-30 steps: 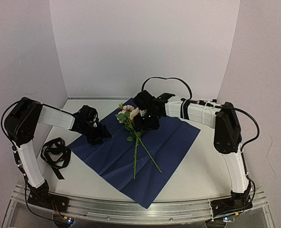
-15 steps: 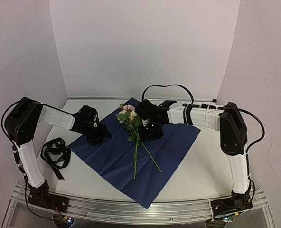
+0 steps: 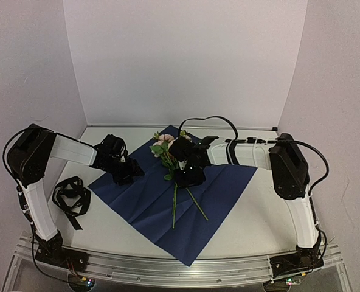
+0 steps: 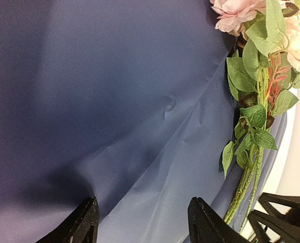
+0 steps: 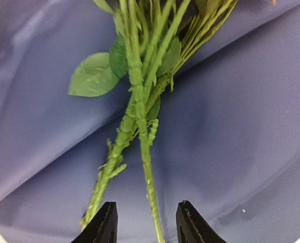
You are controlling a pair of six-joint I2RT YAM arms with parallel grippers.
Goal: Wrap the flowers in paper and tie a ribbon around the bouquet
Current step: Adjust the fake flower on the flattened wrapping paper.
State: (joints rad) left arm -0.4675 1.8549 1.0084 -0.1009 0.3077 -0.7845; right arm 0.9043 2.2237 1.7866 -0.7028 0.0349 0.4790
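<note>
Your right gripper (image 5: 146,223): fingers apart, straddling one stem of the flowers (image 5: 135,101), not clamped. Your left gripper (image 4: 142,223): fingers apart, low over the paper (image 3: 149,201). Flowers lie on the paper, navy face up. Ribbon (image 3: 70,196) is heaped on the table (image 3: 259,207), left of the paper.

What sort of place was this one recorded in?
Most likely a lab robot test booth, not a florist's: plain white walls enclose a table, a left arm and right arm are bolted to a metal rail at its edge, and the props are flowers on navy paper and a ribbon.
</note>
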